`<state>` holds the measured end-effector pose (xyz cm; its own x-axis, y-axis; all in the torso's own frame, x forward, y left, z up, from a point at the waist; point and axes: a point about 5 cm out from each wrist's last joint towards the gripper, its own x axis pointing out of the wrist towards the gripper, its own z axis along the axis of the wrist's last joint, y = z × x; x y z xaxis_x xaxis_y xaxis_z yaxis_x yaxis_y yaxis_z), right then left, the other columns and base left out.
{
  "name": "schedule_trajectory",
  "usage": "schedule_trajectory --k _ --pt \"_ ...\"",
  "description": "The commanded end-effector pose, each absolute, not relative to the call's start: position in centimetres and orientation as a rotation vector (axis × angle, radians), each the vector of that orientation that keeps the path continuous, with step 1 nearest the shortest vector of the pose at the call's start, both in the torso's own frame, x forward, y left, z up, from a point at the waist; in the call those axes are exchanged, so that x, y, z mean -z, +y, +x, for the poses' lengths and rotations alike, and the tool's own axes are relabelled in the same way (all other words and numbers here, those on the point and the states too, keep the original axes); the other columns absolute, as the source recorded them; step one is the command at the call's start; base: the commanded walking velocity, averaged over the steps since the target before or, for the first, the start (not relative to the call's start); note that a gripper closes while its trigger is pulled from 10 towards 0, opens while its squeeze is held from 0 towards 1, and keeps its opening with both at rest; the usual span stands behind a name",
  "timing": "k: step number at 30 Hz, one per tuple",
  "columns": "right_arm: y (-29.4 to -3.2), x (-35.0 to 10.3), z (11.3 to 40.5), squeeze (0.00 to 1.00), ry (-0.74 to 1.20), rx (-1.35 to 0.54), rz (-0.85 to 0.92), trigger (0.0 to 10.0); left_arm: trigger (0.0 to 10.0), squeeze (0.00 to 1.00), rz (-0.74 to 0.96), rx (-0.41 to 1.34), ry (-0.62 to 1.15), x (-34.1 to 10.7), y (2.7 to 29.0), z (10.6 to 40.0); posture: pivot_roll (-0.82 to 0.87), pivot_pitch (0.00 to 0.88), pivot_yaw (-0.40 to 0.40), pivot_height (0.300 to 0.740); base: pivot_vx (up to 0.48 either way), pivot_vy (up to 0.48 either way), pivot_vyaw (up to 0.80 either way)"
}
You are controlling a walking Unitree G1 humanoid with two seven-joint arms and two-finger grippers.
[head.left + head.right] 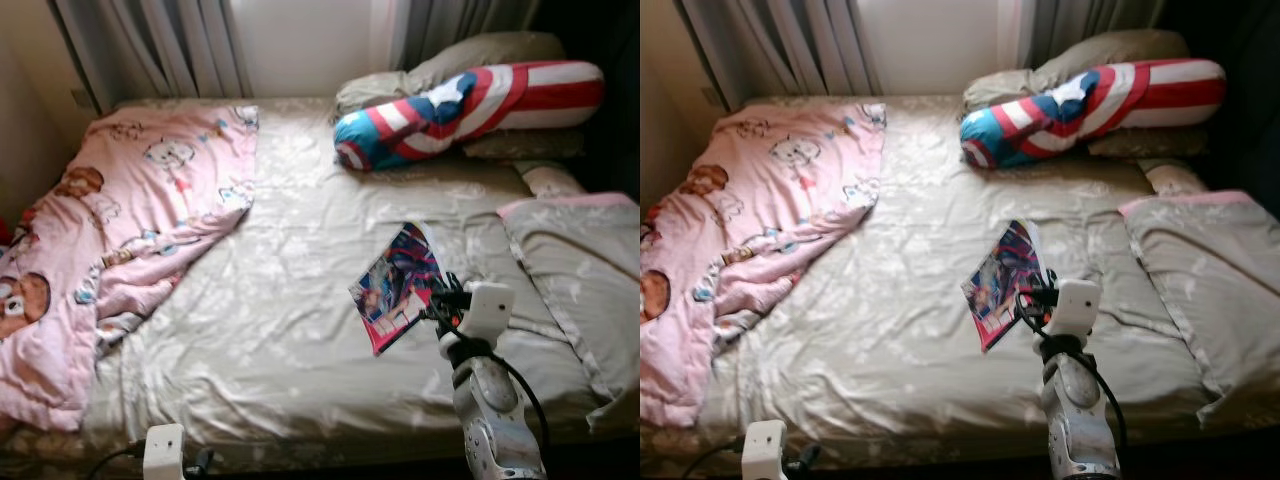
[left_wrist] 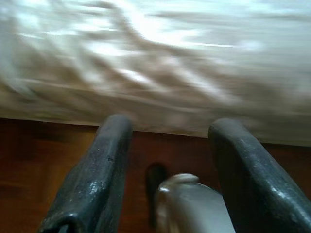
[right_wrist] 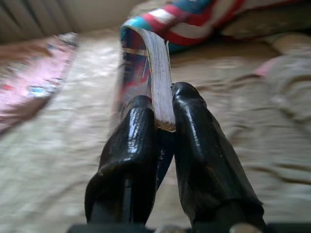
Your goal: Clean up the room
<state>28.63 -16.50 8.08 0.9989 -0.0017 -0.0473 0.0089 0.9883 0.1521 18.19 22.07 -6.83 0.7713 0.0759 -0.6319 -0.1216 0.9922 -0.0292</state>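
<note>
Over the right half of the bed, the right claw holds a colourful comic book, pinching it by its edge. From the right wrist, the two black fingers are closed tight on the book's pages, with the thin white page block standing up between them and the bright cover on one side. The book tilts above the pale patterned sheet, its far corner pointing toward the head of the bed.

A pink blanket printed with cartoon animals lies crumpled over the left side of the bed and hangs off its near left corner. At the head of the bed a long bolster in red, white and blue stripes with a star lies across beige pillows. A folded blanket with a pink edge rests on the right side, just beside the robot's raised arm. Grey curtains hang behind the bed.

The left claw is low at the near edge of the mattress, its fingers spread apart with nothing between them, above a dark wooden floor.
</note>
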Motion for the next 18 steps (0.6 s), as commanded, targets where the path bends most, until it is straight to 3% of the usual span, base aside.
schedule_trajectory --k 1,18 --pt "-16.32 -9.51 29.18 0.0 -0.015 -0.005 0.161 10.0 10.0 0.0 -0.06 -0.116 0.715 7.22 22.39 17.41 -0.05 0.094 0.002 0.73 0.0 0.0 0.0" --pt "-16.41 -9.31 29.21 0.0 -0.003 -0.006 0.163 10.0 10.0 0.0 -0.082 -0.117 0.714 7.28 22.13 17.41 -0.05 0.095 0.003 0.73 0.0 0.0 0.0"
